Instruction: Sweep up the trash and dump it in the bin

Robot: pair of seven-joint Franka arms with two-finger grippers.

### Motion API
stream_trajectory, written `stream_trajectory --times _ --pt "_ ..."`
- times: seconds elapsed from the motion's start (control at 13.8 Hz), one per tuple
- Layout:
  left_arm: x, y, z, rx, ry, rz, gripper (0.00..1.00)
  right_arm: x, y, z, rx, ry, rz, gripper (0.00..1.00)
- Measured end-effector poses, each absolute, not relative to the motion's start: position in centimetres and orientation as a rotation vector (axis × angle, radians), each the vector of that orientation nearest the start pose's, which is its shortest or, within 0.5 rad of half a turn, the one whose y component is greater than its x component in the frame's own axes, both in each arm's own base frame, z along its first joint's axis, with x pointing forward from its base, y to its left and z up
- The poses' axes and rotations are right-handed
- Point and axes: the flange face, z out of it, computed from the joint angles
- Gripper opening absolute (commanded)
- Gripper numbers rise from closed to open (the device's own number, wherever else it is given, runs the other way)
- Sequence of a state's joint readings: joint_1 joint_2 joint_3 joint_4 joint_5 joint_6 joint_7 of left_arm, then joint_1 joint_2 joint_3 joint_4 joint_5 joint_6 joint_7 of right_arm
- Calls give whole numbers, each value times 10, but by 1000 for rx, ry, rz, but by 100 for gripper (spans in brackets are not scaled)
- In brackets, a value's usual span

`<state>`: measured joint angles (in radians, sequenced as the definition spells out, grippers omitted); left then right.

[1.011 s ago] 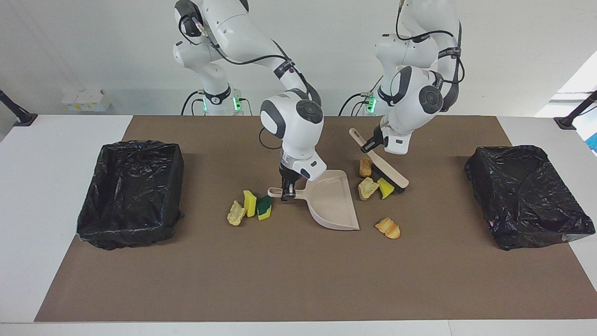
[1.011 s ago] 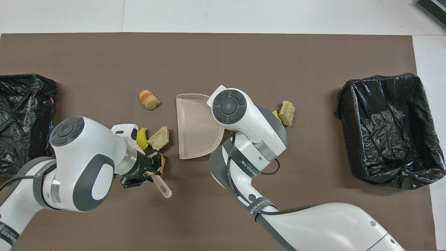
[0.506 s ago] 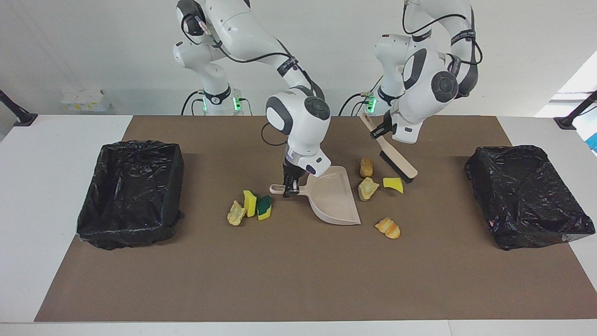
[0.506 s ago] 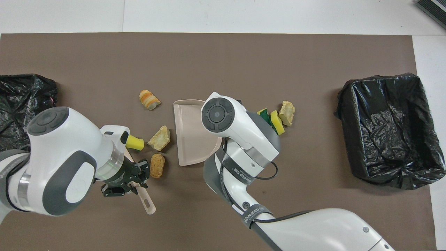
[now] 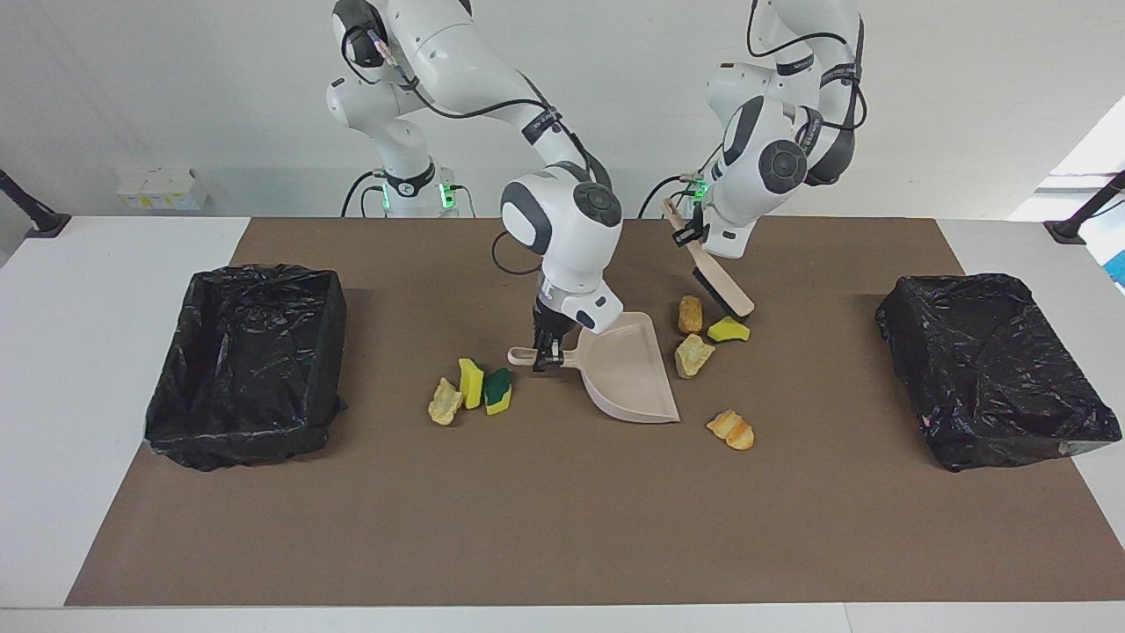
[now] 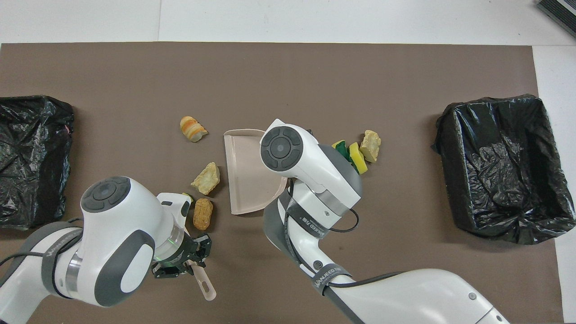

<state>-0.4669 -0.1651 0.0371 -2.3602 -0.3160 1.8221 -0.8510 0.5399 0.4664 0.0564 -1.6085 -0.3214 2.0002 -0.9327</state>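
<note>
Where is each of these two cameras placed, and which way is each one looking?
Facing view: high across the table, looking at the robots; both whole arms show, the right claw shut on the dustpan, the left claw on the brush.
Overhead view: above the robots' own end, looking steeply down; arms enter from the bottom.
Shared: dustpan, brush, trash, both bins.

I'm looking at a robotics lab, no question. Two white Franka arms [image 5: 562, 220] are bolted at the twelve o'clock edge of a white table [image 5: 105, 352], green status lights glowing at their bases, cables looped along the joints. A plain brown mat [image 5: 562, 527] covers the work surface, with a black-lined bin [image 5: 250, 360] at nine o'clock and another [image 5: 993, 369] at three. Bare white wall, and black camera-stand feet [image 5: 35, 215] clamped at the table corners: a staged test bench, not a home.
</note>
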Motion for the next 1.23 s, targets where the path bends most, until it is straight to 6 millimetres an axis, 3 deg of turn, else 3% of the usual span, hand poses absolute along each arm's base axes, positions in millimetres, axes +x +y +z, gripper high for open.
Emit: stream_trajectory --times 0.22,0.43,0.72,1.01,1.23 --pt "397 -206 361 -2992 -888 689 0 570 358 354 1941 2142 -168 0" --pt "412 -213 362 -3102 -775 593 0 570 358 354 1941 2142 -168 0" --pt "416 -251 375 -3229 -468 490 0 570 358 354 1942 2142 -170 0" --pt "414 -296 393 -3278 -301 434 0 570 357 354 1942 2142 -170 0" --pt "420 -300 402 -3284 -259 444 0 570 357 353 1943 2141 -170 0"
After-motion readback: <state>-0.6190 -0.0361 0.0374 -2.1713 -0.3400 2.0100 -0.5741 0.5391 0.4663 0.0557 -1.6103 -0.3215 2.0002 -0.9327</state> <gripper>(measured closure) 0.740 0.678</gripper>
